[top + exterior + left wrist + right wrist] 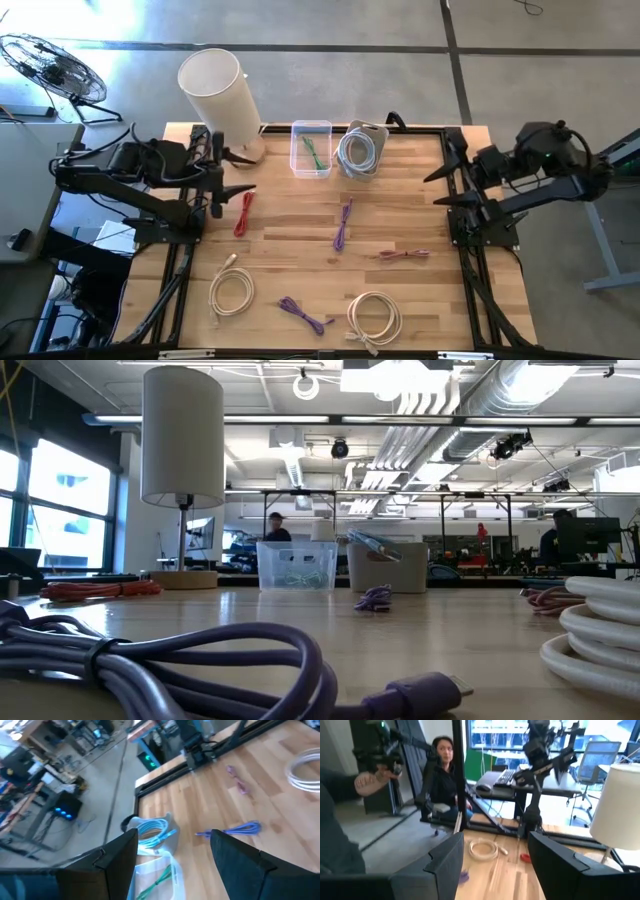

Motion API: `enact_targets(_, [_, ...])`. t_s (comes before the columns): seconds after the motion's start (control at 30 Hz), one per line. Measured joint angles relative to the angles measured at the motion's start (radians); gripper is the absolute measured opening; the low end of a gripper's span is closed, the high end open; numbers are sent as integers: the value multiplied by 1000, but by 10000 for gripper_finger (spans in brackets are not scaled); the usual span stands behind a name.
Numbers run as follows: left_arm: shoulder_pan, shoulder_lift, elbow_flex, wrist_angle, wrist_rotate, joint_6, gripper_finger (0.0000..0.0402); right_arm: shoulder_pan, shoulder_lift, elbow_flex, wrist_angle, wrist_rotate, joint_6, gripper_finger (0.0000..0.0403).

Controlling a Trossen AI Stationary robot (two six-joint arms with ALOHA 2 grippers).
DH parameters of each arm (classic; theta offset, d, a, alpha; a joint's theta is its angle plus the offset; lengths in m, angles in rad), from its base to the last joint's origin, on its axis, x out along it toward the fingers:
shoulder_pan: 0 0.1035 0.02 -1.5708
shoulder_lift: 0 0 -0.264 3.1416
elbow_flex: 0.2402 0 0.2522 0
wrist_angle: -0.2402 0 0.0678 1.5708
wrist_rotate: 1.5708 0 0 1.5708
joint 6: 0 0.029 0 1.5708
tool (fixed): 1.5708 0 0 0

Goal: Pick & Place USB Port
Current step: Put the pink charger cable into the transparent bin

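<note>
High view first: we see a wooden table (pixel 300 250) with two containers side by side at its top edge, near the middle. We find a clear bin (pixel 311 148) holding a green cable (pixel 316 153), and just to its right a gray bin (pixel 361 150) filled with a coiled light blue cable (pixel 357 152). A white lamp (pixel 220 100) stands at the upper left corner of the table, left of the clear bin.

Loose cables lie across the rest of the tabletop: a red cable (pixel 244 213) left of centre, a purple cable (pixel 343 223) at the middle, a pink cable (pixel 404 254) to its right, a cream coil (pixel 231 291) at the lower left, a second purple cable (pixel 304 315) along the bottom edge, and a white coil (pixel 374 317) at the lower right. We cannot tell which of these is the USB piece the task means.

The left gripper (pixel 238 172) hangs over the upper left part of the table, just below the lamp base, its fingers apart and holding nothing. The right gripper (pixel 446 186) sits over the table's right edge, fingers also apart and empty. Bare wood shows between the two grippers, below the bins. A black frame lines the left, right and top edges of the table. A floor fan (pixel 52 68) stands in the upper left of the frame, off the table.
</note>
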Motion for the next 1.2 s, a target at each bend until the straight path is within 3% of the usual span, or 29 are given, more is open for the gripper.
enact_targets(0.2, [0,-20,0,-35,63,5,243,0,46,0,148,9,77,213])
enact_targets(0.37, [0,-53,0,-76,104,26,243,0,71,-2,263,21,38,213])
enact_targets(0.7, [0,-158,0,-165,139,8,243,25,112,0,273,125,41,213])
enact_targets(0.9, [0,-195,0,-211,138,-33,243,99,155,0,153,231,42,213])
enact_targets(1.2, [0,-182,0,-224,137,-93,243,228,230,0,-242,470,212,213])
